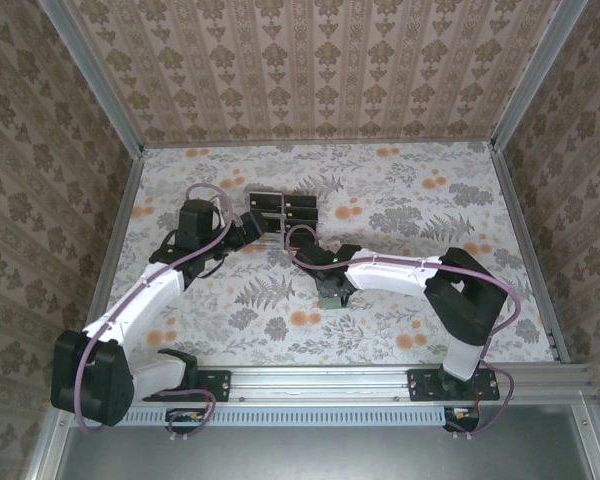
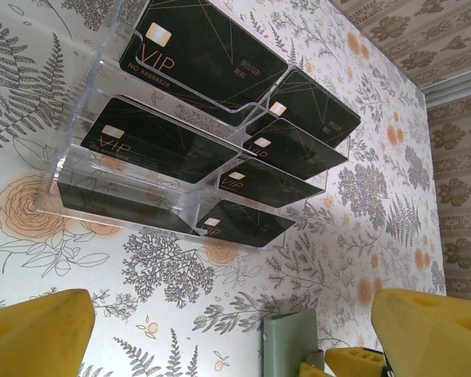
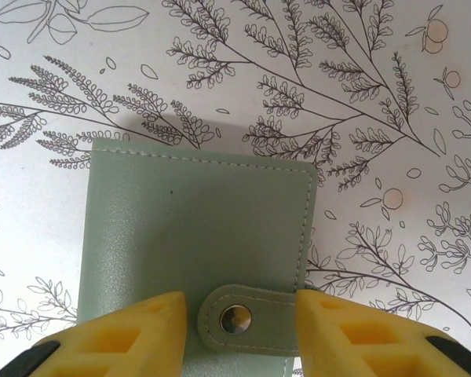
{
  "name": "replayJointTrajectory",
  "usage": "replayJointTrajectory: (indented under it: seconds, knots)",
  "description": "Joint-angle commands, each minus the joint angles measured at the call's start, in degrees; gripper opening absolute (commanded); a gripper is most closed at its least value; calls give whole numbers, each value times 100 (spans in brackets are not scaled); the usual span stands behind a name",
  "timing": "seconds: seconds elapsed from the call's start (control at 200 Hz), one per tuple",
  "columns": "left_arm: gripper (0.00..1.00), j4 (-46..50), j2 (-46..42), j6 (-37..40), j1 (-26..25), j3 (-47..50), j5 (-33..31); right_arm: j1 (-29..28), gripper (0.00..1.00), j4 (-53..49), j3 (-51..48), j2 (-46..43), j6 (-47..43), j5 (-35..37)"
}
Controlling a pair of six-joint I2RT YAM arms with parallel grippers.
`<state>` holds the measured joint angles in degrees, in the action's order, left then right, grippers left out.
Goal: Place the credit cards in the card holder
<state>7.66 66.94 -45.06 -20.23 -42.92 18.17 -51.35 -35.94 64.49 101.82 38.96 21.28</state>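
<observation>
The right jaws hang straight over the card holder (image 3: 196, 228), a pale green sleeve lying flat and closed on the flower-printed desk (image 3: 392, 110). They stand partly open. One yellow fingertip (image 3: 141, 330) sits on each side of the holder's strap (image 3: 247, 318), so the metal snap lies directly between them, and neither pad visibly presses the strap.

The left jaws are spread wide and hold nothing. Just ahead of them stands a clear plastic rack (image 2: 86, 157), its slots filled with the black credit cards (image 2: 196, 55). A corner of the green holder shows low between these jaws, on their near side.

The step in hand appears to be undoing the snap so the holder can take cards. To do it well, the right jaws should probably close squarely on the strap's free end, close beside the snap and not on the holder's body. They should then peel it upward gently. A pull that is too quick may drag the light holder along the desk instead of popping the snap.
</observation>
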Motion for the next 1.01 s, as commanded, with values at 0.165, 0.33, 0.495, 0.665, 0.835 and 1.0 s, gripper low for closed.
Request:
replayJointTrajectory:
  seconds: [0.165, 0.33, 0.495, 0.665, 0.835, 1.0]
  knots:
    - [100, -99, 65, -56, -30, -68, -16, 135, 41, -27, 48, 202, -29, 174]
    - [100, -53, 65, -38, -43, -96, -16, 174, 29, 62, -156, 201, 6, 158]
    - [100, -28, 65, -49, -51, -109, -16, 218, 13, 246, -387, 147, 25, -7]
    - [100, -1, 74, -56, -82, -152, -16, 274, 0, 307, -529, -13, 15, -91]
    - [100, -25, 100, -114, -191, -164, -50, 269, 0, 325, -629, -438, -37, -136]
    - [100, -180, 198, -265, -400, -107, -112, 275, 0, 409, -718, -993, 23, -317]
